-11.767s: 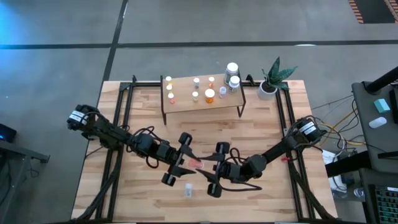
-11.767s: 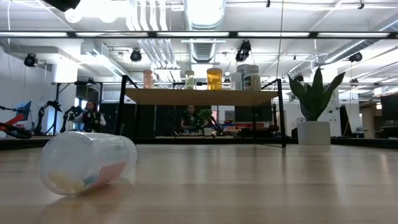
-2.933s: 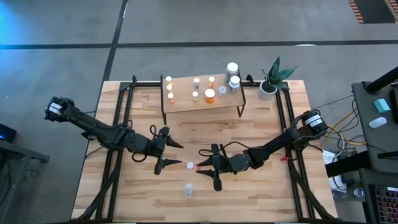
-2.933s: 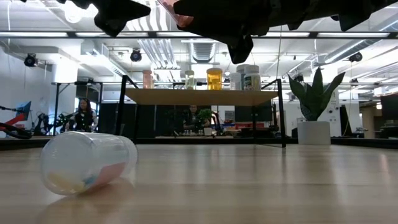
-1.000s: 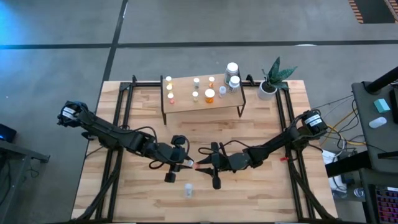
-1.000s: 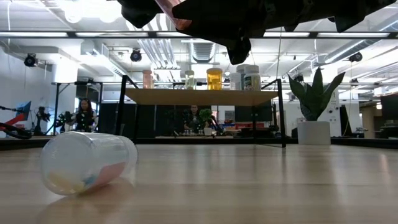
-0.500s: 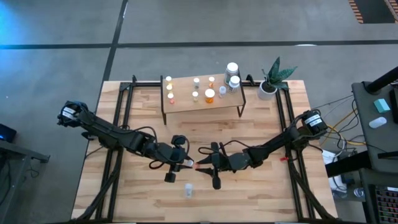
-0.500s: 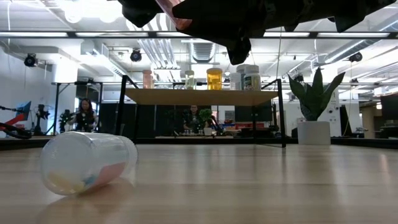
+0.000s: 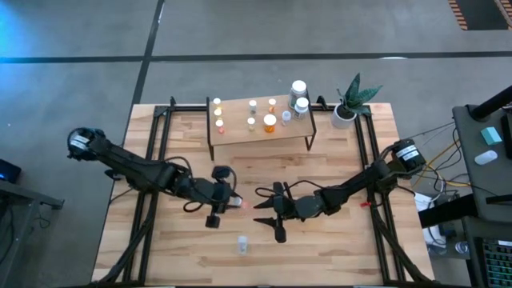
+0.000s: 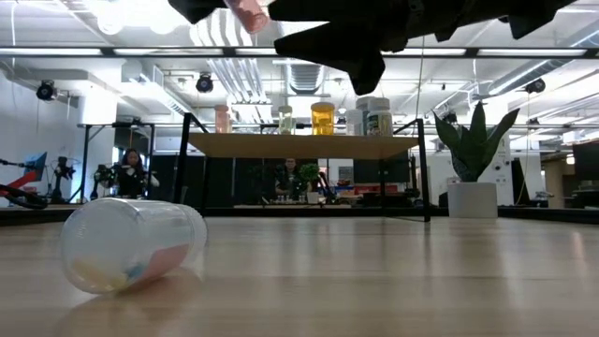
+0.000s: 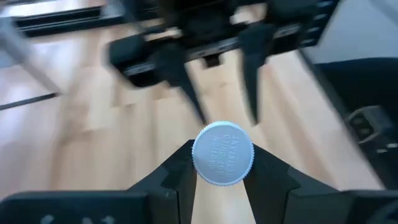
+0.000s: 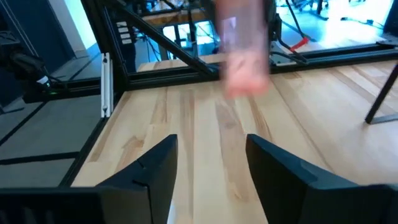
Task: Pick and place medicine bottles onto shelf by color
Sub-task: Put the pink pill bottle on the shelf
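Facing open right pincer (image 9: 268, 218), left pincer (image 9: 226, 202) gripping white-capped bottle (image 11: 222, 153).

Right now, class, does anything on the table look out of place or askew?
Yes: one clear bottle lies tipped on its side on the tabletop near the front edge, while the bottles on the shelf stand upright. Nothing looks spilled or damaged.

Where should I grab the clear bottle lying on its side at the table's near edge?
Grip the clear bottle across its round body, mid-length, coming straight down. It lies flat on the table with nothing beside it, so fingers can straddle its width; an end-on grip would probably slip.
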`<control>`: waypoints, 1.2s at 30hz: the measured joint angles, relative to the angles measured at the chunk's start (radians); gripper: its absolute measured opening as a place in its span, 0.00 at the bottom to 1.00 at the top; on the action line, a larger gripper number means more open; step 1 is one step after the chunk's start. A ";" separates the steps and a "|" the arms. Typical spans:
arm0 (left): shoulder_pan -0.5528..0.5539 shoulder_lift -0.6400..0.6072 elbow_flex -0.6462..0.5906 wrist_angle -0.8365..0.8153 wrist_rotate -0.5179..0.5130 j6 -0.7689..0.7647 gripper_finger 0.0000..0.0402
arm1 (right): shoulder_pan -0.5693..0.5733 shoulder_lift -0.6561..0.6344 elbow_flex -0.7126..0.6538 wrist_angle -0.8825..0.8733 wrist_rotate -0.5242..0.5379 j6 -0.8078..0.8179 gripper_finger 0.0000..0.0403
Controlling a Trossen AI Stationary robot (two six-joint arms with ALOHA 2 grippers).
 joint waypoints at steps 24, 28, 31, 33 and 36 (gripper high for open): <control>0.462 0.044 0.381 -0.618 -0.002 0.081 0.24 | 0.029 -0.113 0.000 -0.206 0.079 0.037 0.45; 0.546 0.074 0.399 -0.630 0.040 0.134 0.24 | 0.029 -0.113 0.000 -0.206 0.079 0.045 0.44; 0.598 0.089 0.414 -0.632 0.066 0.180 0.24 | 0.029 -0.113 0.000 -0.206 0.079 0.054 0.44; 0.630 0.097 0.430 -0.641 0.071 0.214 0.24 | 0.029 -0.113 0.000 -0.206 0.079 0.056 0.44; 0.677 0.110 0.463 -0.672 0.075 0.264 0.24 | 0.029 -0.113 0.000 -0.206 0.080 0.069 0.44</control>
